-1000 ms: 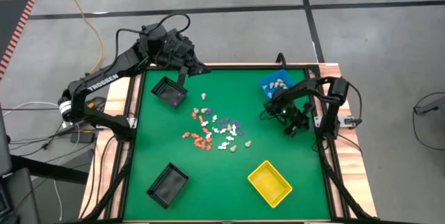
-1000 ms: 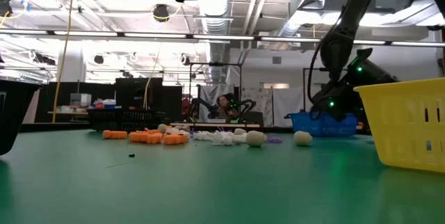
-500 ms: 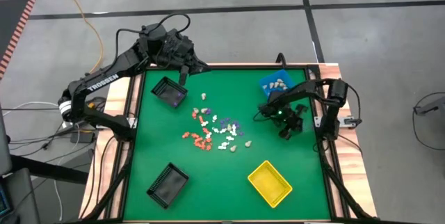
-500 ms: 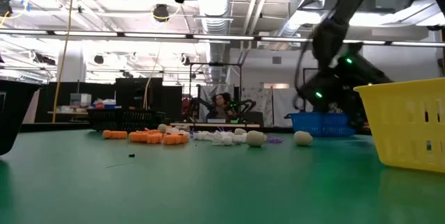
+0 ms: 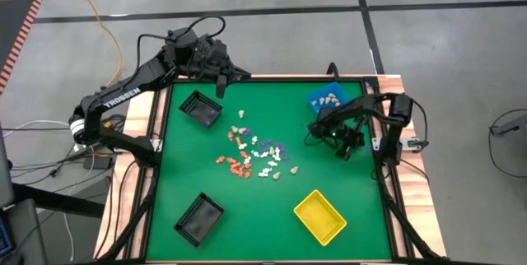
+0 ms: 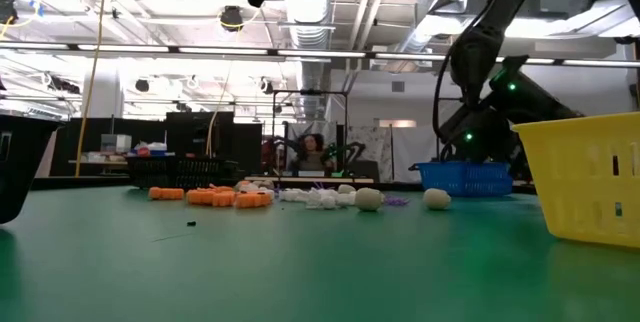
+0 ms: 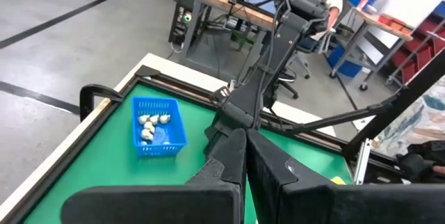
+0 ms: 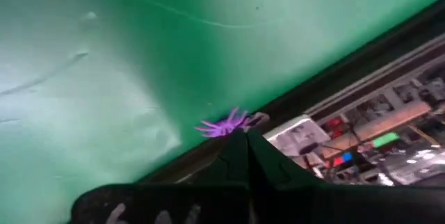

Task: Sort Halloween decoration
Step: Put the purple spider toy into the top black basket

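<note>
Halloween decoration (image 5: pixel 254 153) pieces lie in a loose heap in the middle of the green surface (image 5: pixel 263 207). They are tiny: orange ones on the left of the heap, white and beige ones on the right, a few purple ones between. The white word TROSSEN is on the left arm. One small purple spiky piece (image 8: pixel 227 124) is clamped in the tips of the right tool (image 8: pixel 245 138). That tool hangs over the right side of the surface, just near the blue bin (image 5: pixel 327 100), which has some beige pieces in it. The left tool (image 5: pixel 219 89) has its fingers together with nothing in them. It is at the far left, beside a black bin (image 5: pixel 200 108).
</note>
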`<state>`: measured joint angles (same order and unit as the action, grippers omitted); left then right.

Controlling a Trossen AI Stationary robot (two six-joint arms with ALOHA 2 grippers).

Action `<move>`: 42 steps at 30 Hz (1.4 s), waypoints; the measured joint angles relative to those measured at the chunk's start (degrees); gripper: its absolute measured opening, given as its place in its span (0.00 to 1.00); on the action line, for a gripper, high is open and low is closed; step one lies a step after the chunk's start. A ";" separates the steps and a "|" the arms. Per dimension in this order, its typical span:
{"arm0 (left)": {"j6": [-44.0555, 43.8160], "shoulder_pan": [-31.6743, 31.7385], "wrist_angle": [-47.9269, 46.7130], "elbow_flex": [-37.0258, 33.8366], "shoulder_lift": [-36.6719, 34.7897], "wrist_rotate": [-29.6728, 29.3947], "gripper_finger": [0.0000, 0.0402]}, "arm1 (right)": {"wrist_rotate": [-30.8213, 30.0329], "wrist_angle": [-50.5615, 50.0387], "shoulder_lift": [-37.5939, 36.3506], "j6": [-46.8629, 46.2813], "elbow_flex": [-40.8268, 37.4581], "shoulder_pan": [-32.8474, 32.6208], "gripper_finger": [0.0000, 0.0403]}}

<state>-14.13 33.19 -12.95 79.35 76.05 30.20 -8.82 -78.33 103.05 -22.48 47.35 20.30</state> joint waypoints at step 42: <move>-0.02 -0.04 -0.02 0.00 0.00 -1.12 0.00 | 18.70 10.00 0.17 -12.01 -3.77 -8.04 0.03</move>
<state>-14.15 33.15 -12.97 79.35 76.05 29.08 9.88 -68.33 103.22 -34.49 43.58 12.26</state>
